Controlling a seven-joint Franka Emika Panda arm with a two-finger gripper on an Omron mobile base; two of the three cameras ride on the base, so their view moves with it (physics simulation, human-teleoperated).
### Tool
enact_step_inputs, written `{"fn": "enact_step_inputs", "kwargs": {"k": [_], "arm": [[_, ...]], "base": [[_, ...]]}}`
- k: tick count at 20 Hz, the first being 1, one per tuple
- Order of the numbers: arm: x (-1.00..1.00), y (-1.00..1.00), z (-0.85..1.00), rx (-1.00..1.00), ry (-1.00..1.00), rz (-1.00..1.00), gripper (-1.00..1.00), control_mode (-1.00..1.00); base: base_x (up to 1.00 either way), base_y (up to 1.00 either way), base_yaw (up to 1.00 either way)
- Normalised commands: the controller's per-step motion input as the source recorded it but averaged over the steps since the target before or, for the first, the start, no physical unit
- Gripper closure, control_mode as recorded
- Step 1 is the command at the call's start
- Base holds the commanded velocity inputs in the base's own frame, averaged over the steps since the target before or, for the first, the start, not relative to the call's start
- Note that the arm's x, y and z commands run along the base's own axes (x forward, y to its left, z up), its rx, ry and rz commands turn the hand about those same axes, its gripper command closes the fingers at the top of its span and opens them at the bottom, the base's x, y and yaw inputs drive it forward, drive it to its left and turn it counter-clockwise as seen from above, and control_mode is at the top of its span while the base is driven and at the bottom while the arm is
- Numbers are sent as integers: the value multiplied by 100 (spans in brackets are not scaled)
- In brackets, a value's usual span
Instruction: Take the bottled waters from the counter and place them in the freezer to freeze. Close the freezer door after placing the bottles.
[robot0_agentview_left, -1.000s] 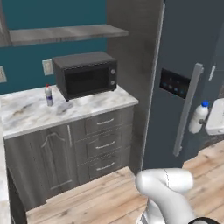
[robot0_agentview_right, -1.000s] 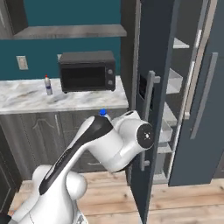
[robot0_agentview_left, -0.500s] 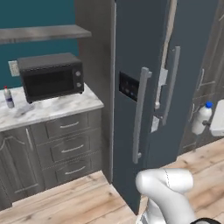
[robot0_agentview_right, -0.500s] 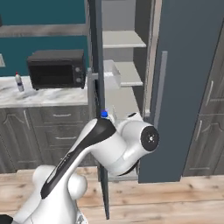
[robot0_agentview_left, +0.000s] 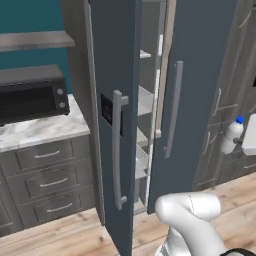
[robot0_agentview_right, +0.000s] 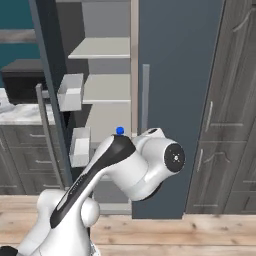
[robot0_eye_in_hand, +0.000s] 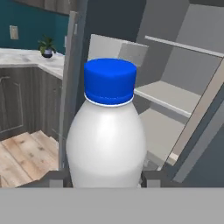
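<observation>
My gripper (robot0_eye_in_hand: 105, 182) is shut on the blue-capped water bottle (robot0_eye_in_hand: 108, 131), which stands upright between the fingertips (robot0_eye_in_hand: 55, 179). In the left base view the same bottle (robot0_agentview_left: 232, 135) hangs at the far right, in front of dark cabinets. The freezer door (robot0_agentview_left: 112, 100) stands open, its display panel and long handle (robot0_agentview_left: 117, 150) facing me. Inside the freezer, pale shelves (robot0_agentview_right: 107, 90) show beyond the blue cap (robot0_agentview_right: 119, 131), and white bins (robot0_agentview_right: 70, 92) hang on the door's inner side. The marble counter (robot0_agentview_left: 40, 130) lies at the left. The red-capped bottle is out of view.
A black microwave (robot0_agentview_left: 30, 97) sits on the counter above grey drawers (robot0_agentview_left: 47, 180). The neighbouring fridge door (robot0_agentview_left: 195, 90) is closed. Tall dark wood cabinets (robot0_agentview_right: 230, 125) stand to the right. A small potted plant (robot0_eye_in_hand: 47, 46) sits on a far counter. The floor is wood.
The whole scene has slid left in both base views as the base moved: counter and microwave now sit at the left edge, the open freezer at centre. The blue-capped bottle stays gripped.
</observation>
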Motion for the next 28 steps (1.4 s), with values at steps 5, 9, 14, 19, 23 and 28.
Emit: {"fn": "enact_step_inputs", "kwargs": {"k": [5, 9, 14, 19, 23, 28], "arm": [[0, 0, 0, 0, 0, 0, 100, 100], [0, 0, 0, 0, 0, 0, 100, 100], [0, 0, 0, 0, 0, 0, 100, 100], [0, 0, 0, 0, 0, 0, 100, 100], [0, 0, 0, 0, 0, 0, 100, 100], [0, 0, 0, 0, 0, 0, 100, 100]], "base": [[88, -10, 14], [82, 0, 15], [59, -2, 18], [19, -18, 19], [-20, -2, 0], [-53, -45, 1]]}}
